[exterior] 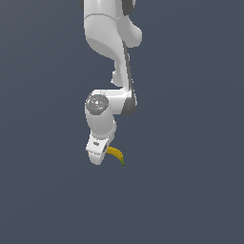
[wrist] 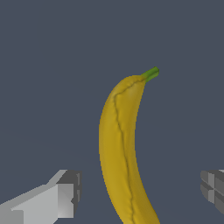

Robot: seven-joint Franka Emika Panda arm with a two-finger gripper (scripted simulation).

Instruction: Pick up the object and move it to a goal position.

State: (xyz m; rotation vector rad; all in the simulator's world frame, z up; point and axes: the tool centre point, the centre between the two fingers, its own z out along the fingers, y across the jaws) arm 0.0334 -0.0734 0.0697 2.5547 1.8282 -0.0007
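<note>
A small curved yellow banana (wrist: 120, 148) lies, untouched, below the white arm's spread-open gripper (wrist: 140, 194), and could be nudged away if closed off-centre.

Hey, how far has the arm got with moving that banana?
Done: the gripper has been brought over the banana. In hand: its fingers stand open above the banana, touching nothing, so no grasp yet. Left: lowering further, closing, lifting and carrying it to the goal, which neither view shows.
</note>
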